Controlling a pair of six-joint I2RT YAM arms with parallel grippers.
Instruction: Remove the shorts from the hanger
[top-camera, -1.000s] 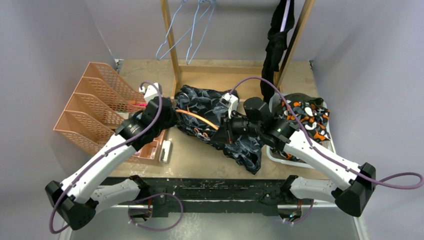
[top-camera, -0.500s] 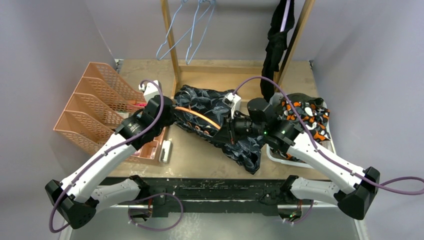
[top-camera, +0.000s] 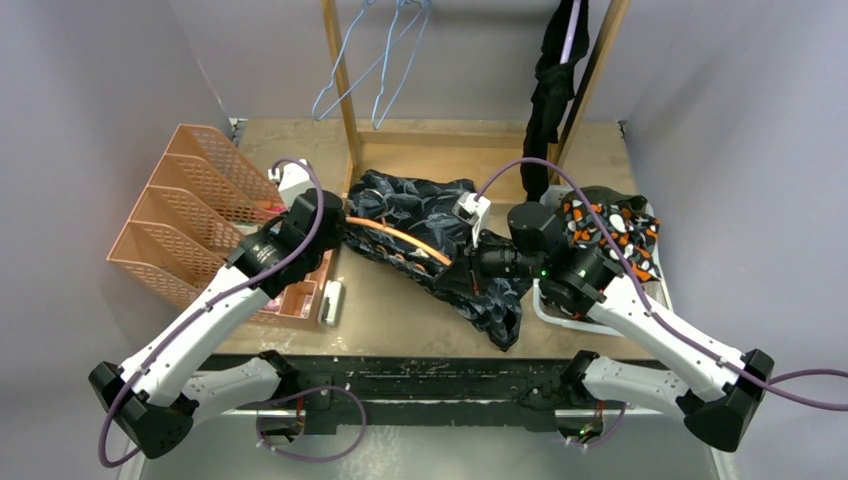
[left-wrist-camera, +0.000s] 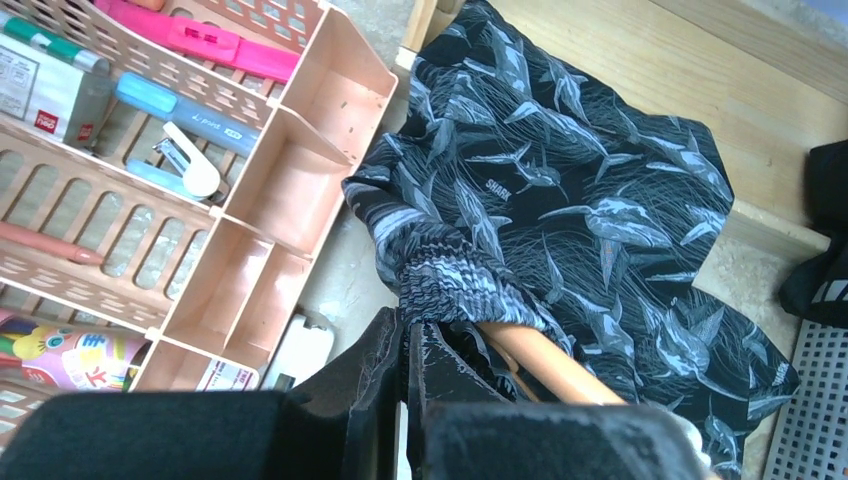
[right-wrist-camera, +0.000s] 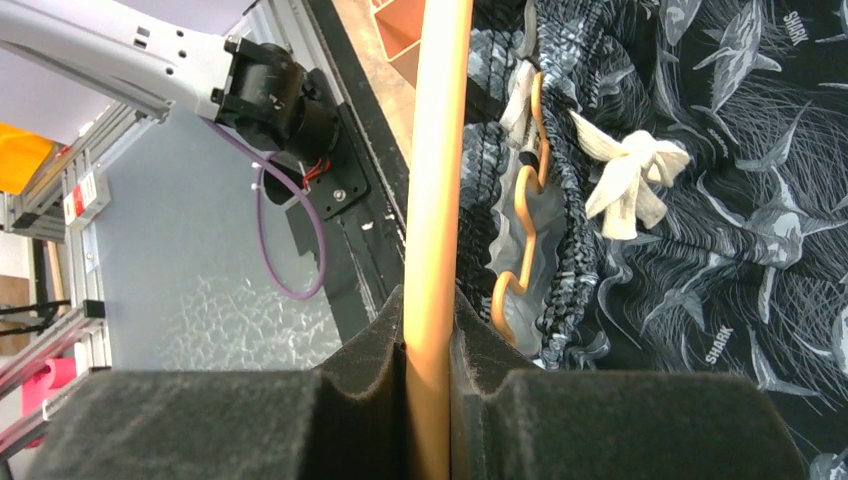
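The dark grey-blue camouflage shorts (top-camera: 420, 212) lie on the table with an orange hanger (top-camera: 400, 238) still through the waistband. My left gripper (top-camera: 338, 228) is shut on the gathered waistband (left-wrist-camera: 460, 285) at the hanger's left end. My right gripper (top-camera: 466, 272) is shut on the hanger's thick orange bar (right-wrist-camera: 440, 150), beside the white drawstring (right-wrist-camera: 625, 175). The plain black shorts (top-camera: 548, 90) hang on the rack at the back right. The orange-black-white camouflage shorts (top-camera: 615, 225) lie in the white tray. The olive green shorts are in the white tray too.
A peach desk organiser (top-camera: 200, 220) with pens and a stapler stands at the left, close to my left arm. Two empty blue wire hangers (top-camera: 375, 60) hang from the wooden rack (top-camera: 340, 90). The white tray (top-camera: 548, 305) sits at the right. A small white object (top-camera: 330, 300) lies by the organiser.
My right gripper has moved slightly right with the hanger bar. The left gripper has closed on the waistband, shifting only slightly left.
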